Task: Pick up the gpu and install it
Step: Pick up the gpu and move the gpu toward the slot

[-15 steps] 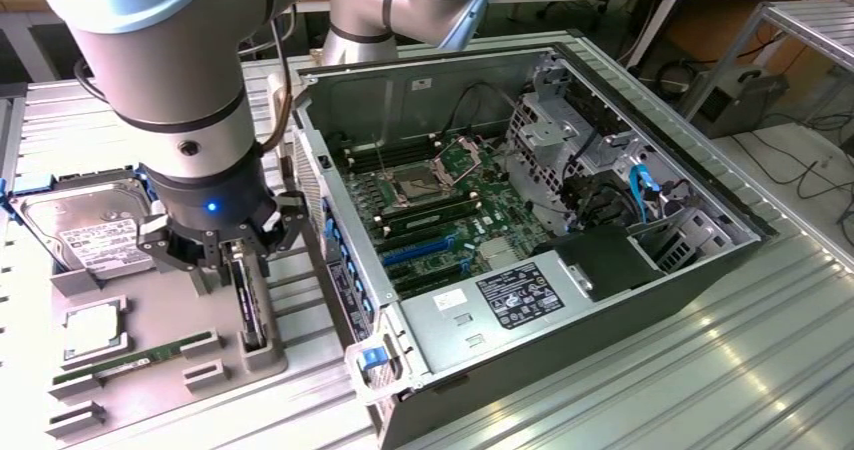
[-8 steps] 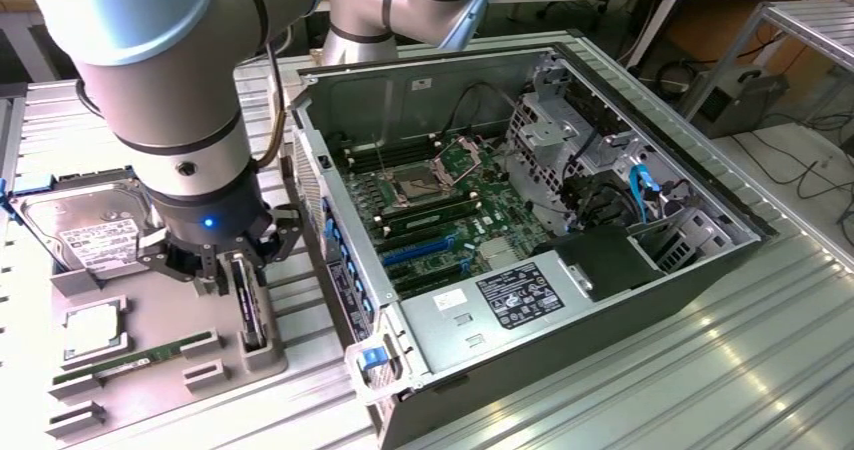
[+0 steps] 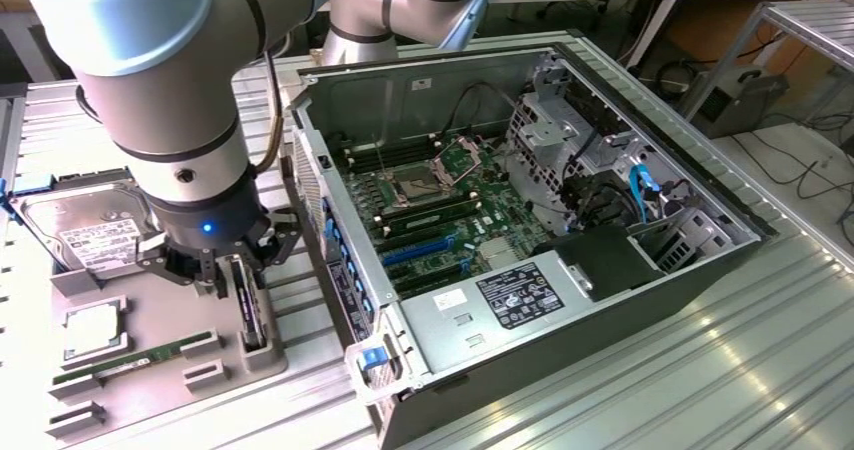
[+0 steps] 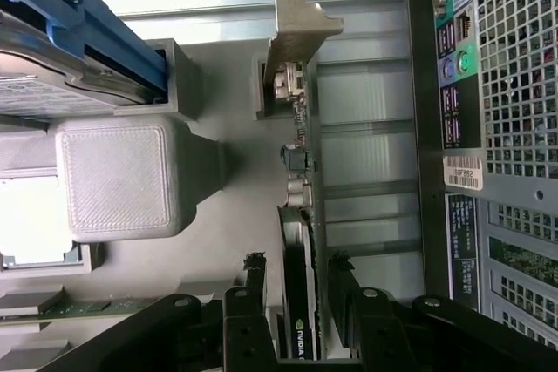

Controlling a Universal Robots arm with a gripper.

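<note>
At the gripper (image 3: 230, 275): hanging straight down from the arm (image 3: 160, 90), holding its two fingers (image 4: 255, 280) apart and straddling the graphics card (image 4: 296, 233), one finger on each side, clamping nothing yet. Judging by the slivers of gap, lining up for a squeeze across the flat faces rather than along the fragile edge.

Between the fingers: standing on its long edge in a narrow slot of the grey holder (image 3: 267, 355), so keeping both faces open to a grasp from above. Carrying its silver bracket (image 4: 296, 28) at the end far from the fingers, and lying just beside the computer case (image 3: 534, 390).

Across the same holder: sitting each in its own recess, well apart from the card, namely the hard drive (image 3: 87, 230), the square processor (image 3: 91, 328) and the green memory stick (image 3: 127, 365). Probably keeping every part at a known spot for the arm.

Toward the exterior view's right: lying on its side on the metal table (image 3: 774, 370) with the side panel off, exposing the motherboard (image 3: 441, 205) upward. Showing blue slots (image 3: 420, 252) unfilled, likely awaiting the card, with installing not yet begun.
</note>
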